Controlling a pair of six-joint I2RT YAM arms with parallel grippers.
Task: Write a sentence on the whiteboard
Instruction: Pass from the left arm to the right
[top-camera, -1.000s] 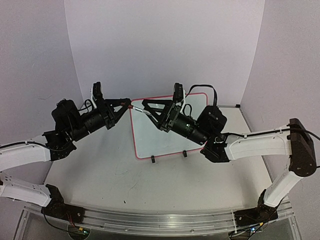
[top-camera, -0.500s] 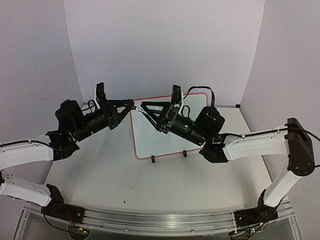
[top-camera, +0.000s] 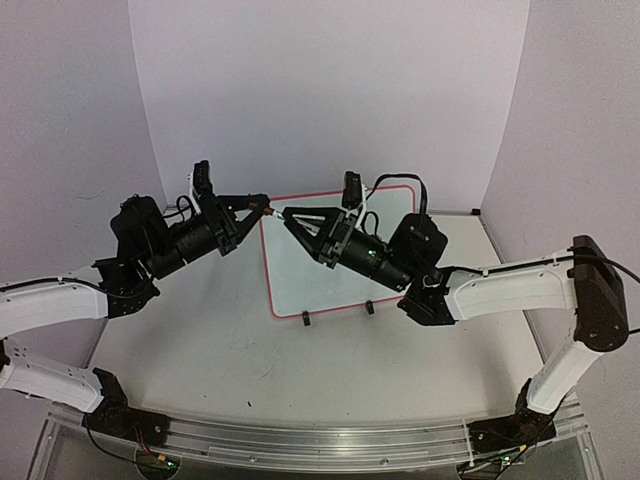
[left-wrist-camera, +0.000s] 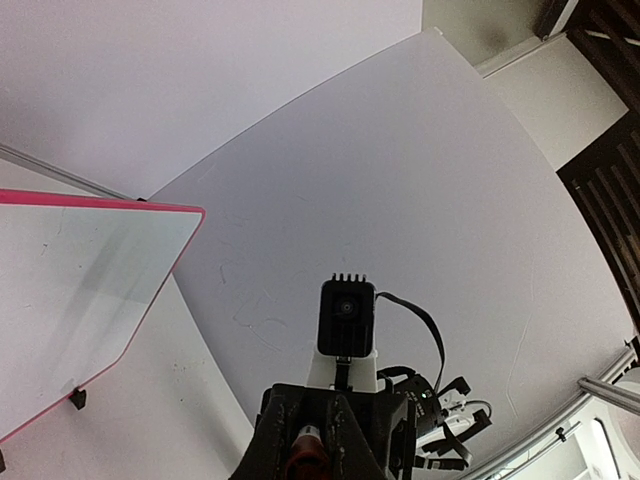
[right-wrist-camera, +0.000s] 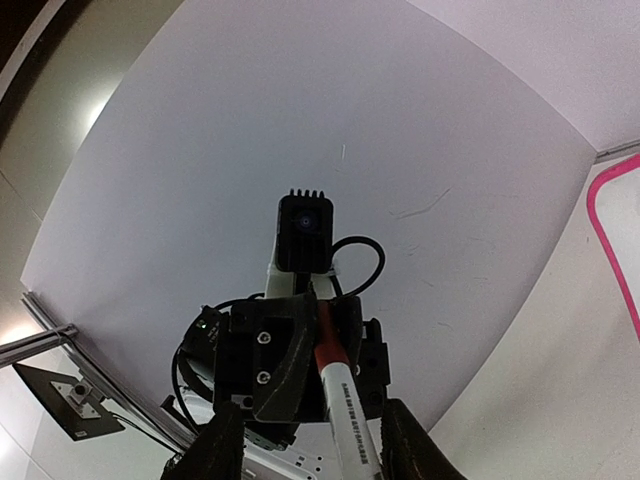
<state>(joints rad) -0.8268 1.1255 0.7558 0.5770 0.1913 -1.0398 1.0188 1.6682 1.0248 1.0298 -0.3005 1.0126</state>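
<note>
From the top, the small white board with a pink rim (top-camera: 300, 275) sits on the pale bench (top-camera: 220, 350), with no words on it. Over its far left corner my left pincer (top-camera: 260, 205) is clenched on the white marker pen with a red band (top-camera: 274, 212). My left wrist view shows the board's corner off to the left. My right wrist view shows the right pincer (right-wrist-camera: 315, 415) loose around the pen, not squeezing. I think I should close it slowly, with the pen in the middle.

Both arms angled inward, wrists raised, grippers nearly tip to tip. Left arm (top-camera: 50, 305) bent at the elbow, left gripper (top-camera: 261, 205) clamped on a marker (right-wrist-camera: 340, 385). Right arm (top-camera: 510, 285) stretched leftward, right gripper (top-camera: 284, 215) jaws apart, fingers (right-wrist-camera: 218, 445) either side of the marker, not gripping.
</note>
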